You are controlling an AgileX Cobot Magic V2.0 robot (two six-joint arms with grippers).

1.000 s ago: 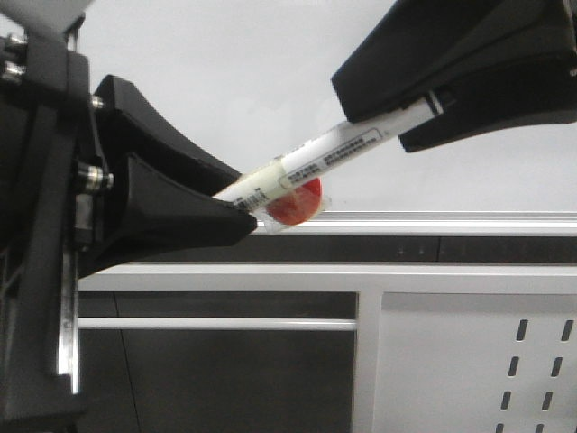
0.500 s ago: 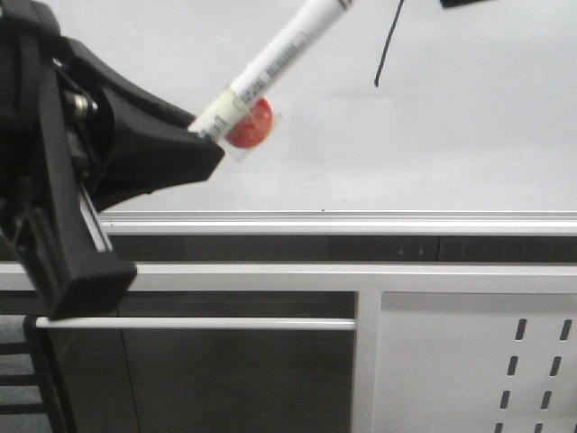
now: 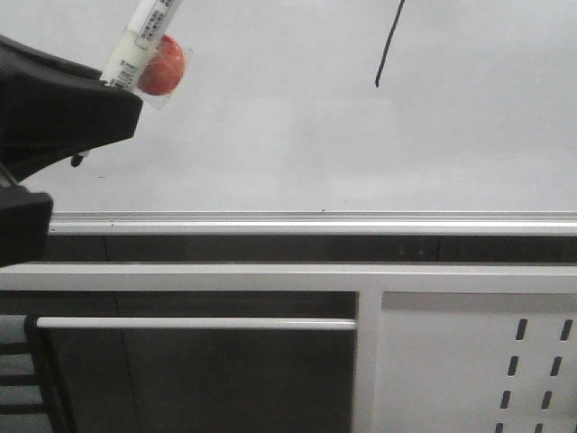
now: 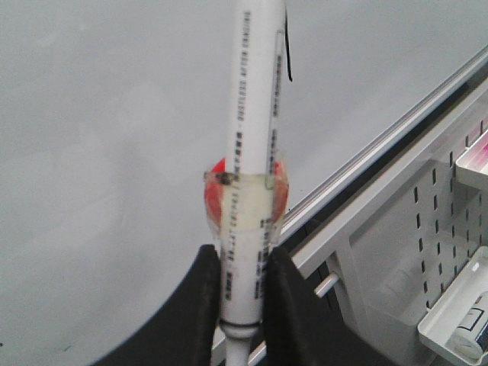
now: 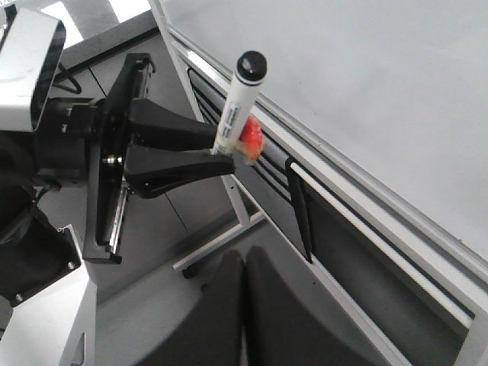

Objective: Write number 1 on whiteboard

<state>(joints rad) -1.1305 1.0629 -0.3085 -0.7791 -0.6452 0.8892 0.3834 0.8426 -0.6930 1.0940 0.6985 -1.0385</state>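
Observation:
The whiteboard (image 3: 297, 135) fills the upper front view, with a silver edge rail (image 3: 315, 221) below it. The number 1 (image 3: 389, 45) is a thin slanted black stroke on it at top centre-right; it also shows in the left wrist view (image 4: 288, 55). My left gripper (image 3: 126, 90) is shut on a white marker pen (image 3: 149, 25) with a red piece (image 3: 164, 65) taped to it, held at the far left, clear of the stroke. The front view shows that pen (image 5: 238, 103) uncapped. My right gripper (image 5: 244, 263) is shut and empty, away from the board.
Below the rail are a white frame bar (image 3: 270, 276) and a white perforated metal panel (image 3: 469, 361). White bins (image 4: 461, 324) hang on that panel. The left arm's black body (image 5: 99, 175) stands beside the board's lower edge.
My left gripper has moved up and left with the pen. My right gripper let go of the pen's other end and left the front view. The stroke is now uncovered.

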